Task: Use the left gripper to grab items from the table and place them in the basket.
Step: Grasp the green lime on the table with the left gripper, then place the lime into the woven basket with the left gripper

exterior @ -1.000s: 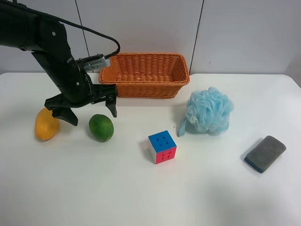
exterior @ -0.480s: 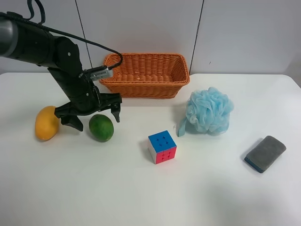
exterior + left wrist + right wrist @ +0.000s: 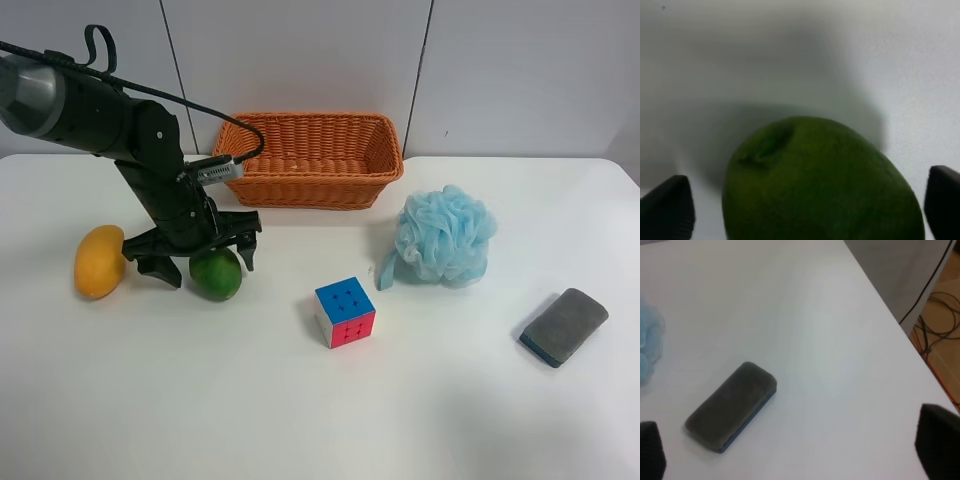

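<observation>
My left gripper (image 3: 204, 262) is open and lowered over the round green fruit (image 3: 216, 275), with one finger on each side of it. In the left wrist view the fruit (image 3: 815, 180) fills the space between the spread fingertips (image 3: 667, 212). The mango (image 3: 98, 262) lies just beside the gripper on the white table (image 3: 200, 400). The puzzle cube (image 3: 345, 312) sits mid-table, the blue bath pouf (image 3: 445, 237) right of it, and the grey sponge (image 3: 564, 326) far right. The wicker basket (image 3: 305, 182) stands behind the gripper, with nothing showing inside it. My right gripper (image 3: 794, 450) is open above the sponge (image 3: 732, 405).
In the right wrist view the table's edge (image 3: 900, 335) runs close by the sponge, with floor and cables (image 3: 940, 315) beyond. The pouf's edge (image 3: 647, 350) shows there too. A black cable (image 3: 215, 110) trails from the left arm towards the basket.
My left gripper has moved down and to the right, from above the table between mango and fruit to straddling the green fruit. The items have not moved.
</observation>
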{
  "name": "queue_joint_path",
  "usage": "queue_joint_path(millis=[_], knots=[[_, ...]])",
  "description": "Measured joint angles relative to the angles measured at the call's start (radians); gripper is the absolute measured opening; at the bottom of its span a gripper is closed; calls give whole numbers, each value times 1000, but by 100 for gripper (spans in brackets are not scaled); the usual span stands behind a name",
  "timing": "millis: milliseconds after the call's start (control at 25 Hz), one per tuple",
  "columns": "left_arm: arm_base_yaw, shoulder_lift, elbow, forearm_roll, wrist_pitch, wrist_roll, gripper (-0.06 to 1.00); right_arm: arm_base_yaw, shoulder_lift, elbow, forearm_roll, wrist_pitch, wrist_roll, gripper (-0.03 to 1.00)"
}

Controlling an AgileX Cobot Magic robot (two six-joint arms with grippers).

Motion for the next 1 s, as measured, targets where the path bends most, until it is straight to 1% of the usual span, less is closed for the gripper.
queue_joint_path(millis=[40,120,160,480,720,840,1000], knots=[[0,0,0,0,0,0,83,0,0,0,0,0,0,99],[0,0,0,0,-1,0,67,0,0,0,0,0,0,99],[0,0,0,0,-1,0,66,0,0,0,0,0,0,99],[0,-7,0,0,5,0,66,0,0,0,0,0,0,99],[1,-126,0,17,57,14,66,0,0,0,0,0,0,99],[1,-180,-42,23,124,31,66,0,0,0,0,0,0,99],[1,-191,-204,50,265,68,66,0,0,0,0,0,0,99]])
